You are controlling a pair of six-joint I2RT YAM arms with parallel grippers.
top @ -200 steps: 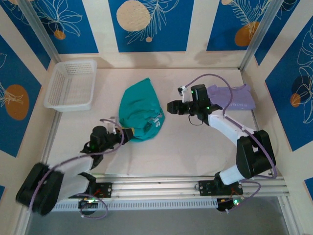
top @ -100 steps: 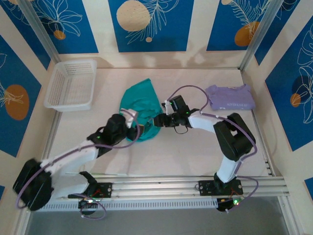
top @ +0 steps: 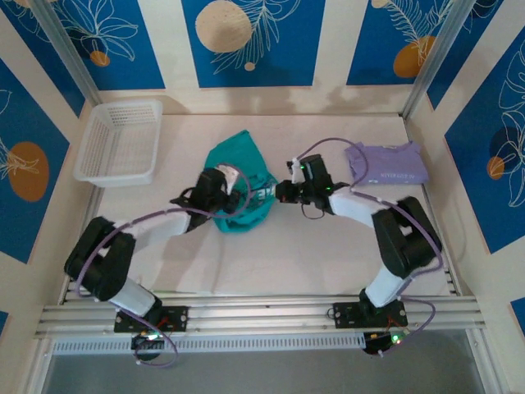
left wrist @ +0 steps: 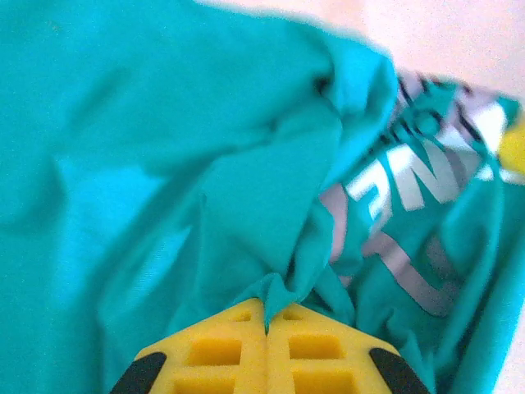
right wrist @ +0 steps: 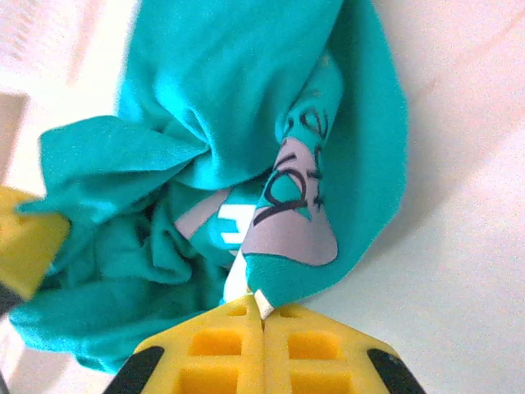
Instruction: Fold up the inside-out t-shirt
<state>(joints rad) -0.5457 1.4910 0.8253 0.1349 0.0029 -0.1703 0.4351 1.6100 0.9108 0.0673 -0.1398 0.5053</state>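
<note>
The inside-out t-shirt [top: 242,176] lies crumpled in a teal-green heap at the middle of the table, with white print showing in its folds [left wrist: 414,176]. My left gripper [top: 223,195] is at the heap's left side, shut on a fold of the teal cloth [left wrist: 283,291]. My right gripper [top: 279,191] is at the heap's right side, shut on an edge of the t-shirt [right wrist: 283,283] beside the white print. The yellow fingers [right wrist: 25,238] of the left gripper show past the heap in the right wrist view.
A white mesh basket [top: 119,141] stands at the back left. A folded pale lavender shirt [top: 387,163] lies at the back right. Blue patterned walls enclose the table [top: 312,254], whose front part is bare.
Both arms have reached inward to the heap from its two sides. Both grippers, open a moment ago, have shut on the cloth.
</note>
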